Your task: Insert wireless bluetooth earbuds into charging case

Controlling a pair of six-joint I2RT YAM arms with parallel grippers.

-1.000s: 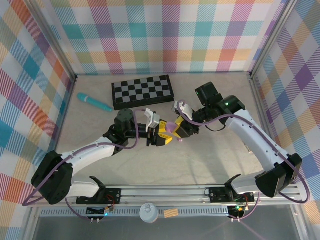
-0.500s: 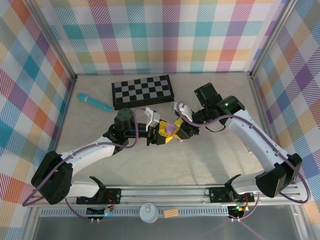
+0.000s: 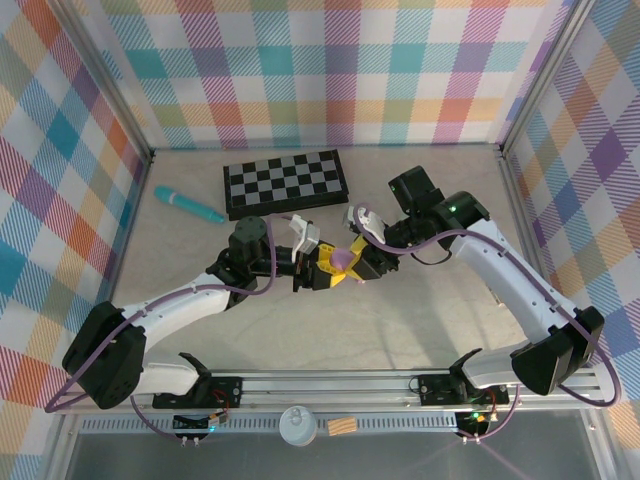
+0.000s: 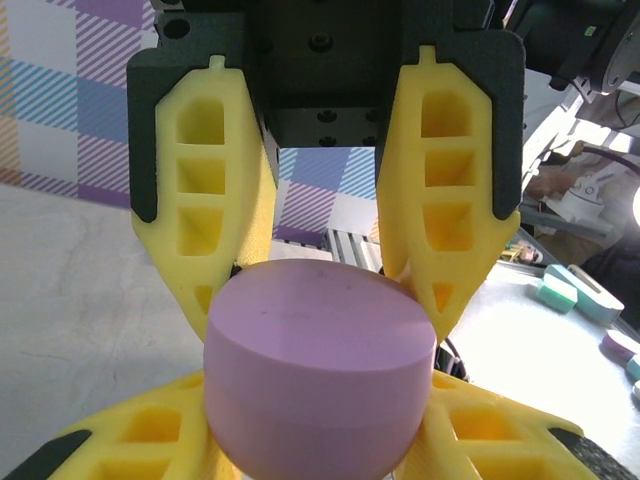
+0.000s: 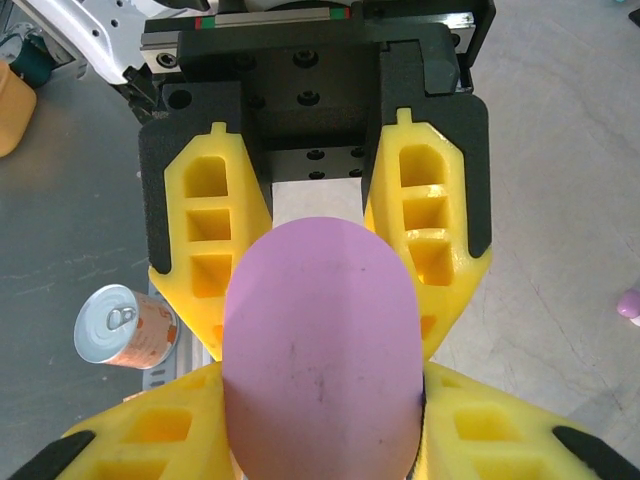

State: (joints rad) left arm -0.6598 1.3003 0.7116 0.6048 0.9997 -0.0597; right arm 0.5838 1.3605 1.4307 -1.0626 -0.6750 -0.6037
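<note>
Left pincer point(image 3: 330, 268) and right pincer point(image 3: 357, 262) are both squeezing the smooth, closed lilac case point(image 4: 320, 350), its underside getting cropped off at the frame bottom.

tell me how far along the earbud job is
Done: nothing visibly; the pink case looks shut, no bud seated. In hand: the left tool and right tool both clamp that case between them. Left: open it and seat the buds; a small pink piece on the table may be one.
</note>
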